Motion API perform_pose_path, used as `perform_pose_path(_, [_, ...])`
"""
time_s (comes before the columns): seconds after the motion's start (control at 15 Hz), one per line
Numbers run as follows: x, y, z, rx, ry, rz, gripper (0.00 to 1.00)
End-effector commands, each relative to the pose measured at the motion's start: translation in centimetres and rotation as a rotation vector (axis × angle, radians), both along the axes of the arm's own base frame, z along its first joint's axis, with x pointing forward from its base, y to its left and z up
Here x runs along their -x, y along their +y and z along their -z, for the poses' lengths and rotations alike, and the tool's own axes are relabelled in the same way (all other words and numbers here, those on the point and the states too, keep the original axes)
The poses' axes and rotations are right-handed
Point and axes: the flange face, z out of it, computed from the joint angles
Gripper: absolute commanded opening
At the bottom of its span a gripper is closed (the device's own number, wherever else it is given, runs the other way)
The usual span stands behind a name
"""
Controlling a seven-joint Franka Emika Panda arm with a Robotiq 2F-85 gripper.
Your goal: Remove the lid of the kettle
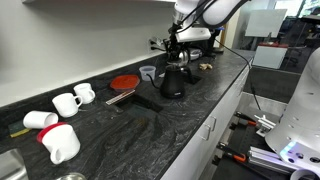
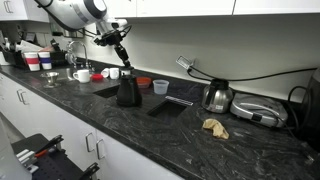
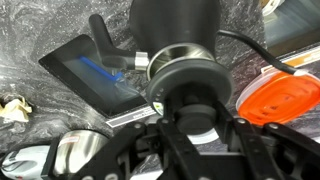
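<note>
Two exterior views along counter from opposite ends, wrist view straight down, all sharing kettle (image 1: 172, 80).

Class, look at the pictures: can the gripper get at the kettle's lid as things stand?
Probably yes. The gripper hangs right above the kettle, and in the wrist view nothing lies between its fingers and the lid.

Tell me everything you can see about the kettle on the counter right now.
The kettle stands upright on the dark speckled counter, black-bodied, beside a dark opening in the counter. In the wrist view its open top shows a shiny metal rim, with a handle jutting out to one side. The claw hangs right above it, gripping the small round dark lid, which is lifted off. A red disc lies nearby, not touching it.
</note>
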Motion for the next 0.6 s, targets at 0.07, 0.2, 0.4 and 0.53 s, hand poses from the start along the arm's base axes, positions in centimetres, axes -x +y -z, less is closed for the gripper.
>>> perform_pose_path(0.07, [3.9, 1.8, -0.8, 0.008, 0.016, -0.234, 0.17])
perform_pose_path(0.2, [5.5, 2.5, -1.2, -0.005, 0.033, -0.348, 0.17])
perform_pose_path(0.4, [7.2, 2.9, -1.6, -0.013, 0.056, -0.519, 0.17])
perform_pose_path(0.53, [8.1, 3.1, -1.8, -0.020, 0.073, -0.634, 0.17])
